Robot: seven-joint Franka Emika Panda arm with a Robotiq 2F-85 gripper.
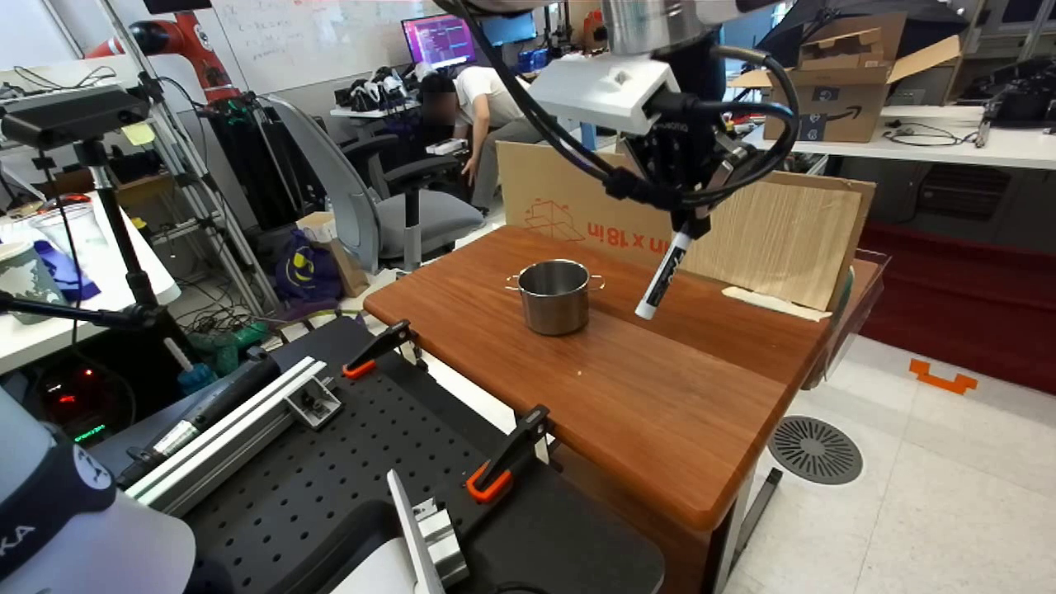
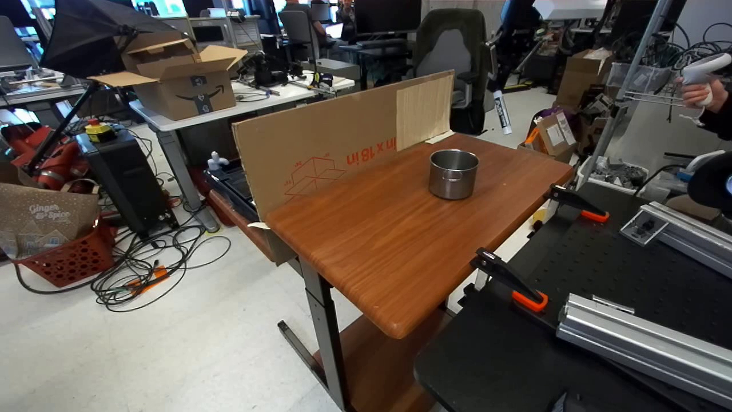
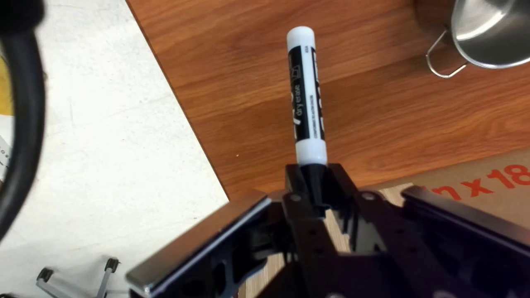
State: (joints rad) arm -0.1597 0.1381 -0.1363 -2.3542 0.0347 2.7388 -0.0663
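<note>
A: What is the gripper doing?
B: Clenched around a marker by its black end. Marker hangs in the air ahead of it, tilted, white end free and lowest, over the table.

A: Handling note?
B: My judgement: only one end is pinched, so the long free part could pivot if knocked. Firm squeeze, slow wrist turns; treat the white tip, not the gripper, as the outermost reach.

A: Neighbours?
B: Metal pot, upright, lower than the gripper and off to its side; well apart from the marker. Its wire handle on the marker's side is the likelier snag.

A: Edges?
B: Wrist view: a table edge runs down beside the gripper, floor beyond. Cardboard stands upright along another edge, past the gripper; that gap I cannot tell.

A: Room to move?
B: Best judged upward, or outward beyond the white tip, away from the cardboard. On the pot's side, allow height over the rim.
</note>
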